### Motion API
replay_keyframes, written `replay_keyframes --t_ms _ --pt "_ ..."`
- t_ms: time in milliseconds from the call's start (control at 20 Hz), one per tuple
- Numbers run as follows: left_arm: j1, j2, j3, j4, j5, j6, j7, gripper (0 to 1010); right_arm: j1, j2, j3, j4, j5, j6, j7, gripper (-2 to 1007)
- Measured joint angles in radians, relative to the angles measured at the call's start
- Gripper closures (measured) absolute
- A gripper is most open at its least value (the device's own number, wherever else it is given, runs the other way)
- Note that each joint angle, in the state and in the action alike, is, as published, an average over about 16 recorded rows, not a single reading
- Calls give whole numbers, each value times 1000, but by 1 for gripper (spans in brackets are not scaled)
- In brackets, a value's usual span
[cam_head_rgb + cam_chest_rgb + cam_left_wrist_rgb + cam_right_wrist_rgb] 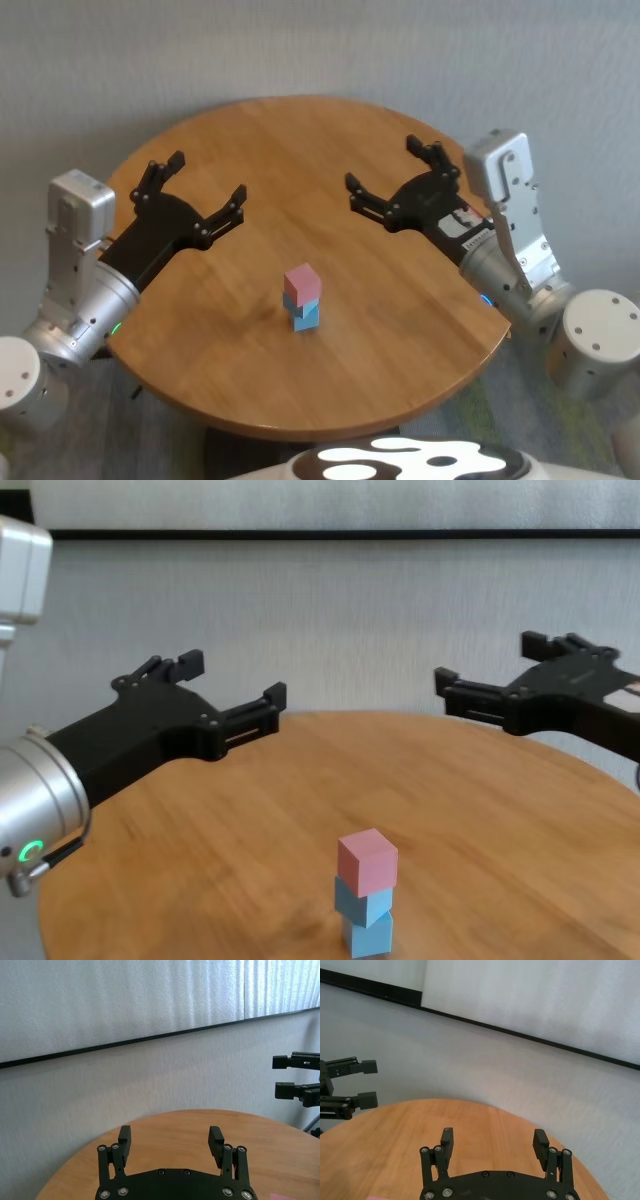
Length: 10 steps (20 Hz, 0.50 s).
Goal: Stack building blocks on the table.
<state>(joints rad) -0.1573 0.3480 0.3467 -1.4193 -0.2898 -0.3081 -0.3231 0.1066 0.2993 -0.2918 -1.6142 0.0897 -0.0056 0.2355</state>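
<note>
The three blocks point(302, 297) stand as one tower toward the near edge of the table point(300, 150), pink on two blue, slightly twisted against each other. The left gripper point(190, 195) hovers over the left edge, fingers spread and empty; the right gripper point(392, 180) mirrors it over the right edge, likely held clear so nothing knocks the tower.

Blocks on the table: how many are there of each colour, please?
Pink block: 1, top of the stack
Blue blocks: 2, under it
Total: 3 blocks on the table
</note>
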Motion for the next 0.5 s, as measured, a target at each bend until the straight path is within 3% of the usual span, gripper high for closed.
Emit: replay_keyframes --t_ms 200,500 --pt "-12 -20 -7 20 -2 -8 -12 10 -40 -1 11 -38 -44 -36 -32 0" --pt "-29 -39 -9 45 -14 7 -35 10 -92 3 24 -83 -97 -80 -62 0"
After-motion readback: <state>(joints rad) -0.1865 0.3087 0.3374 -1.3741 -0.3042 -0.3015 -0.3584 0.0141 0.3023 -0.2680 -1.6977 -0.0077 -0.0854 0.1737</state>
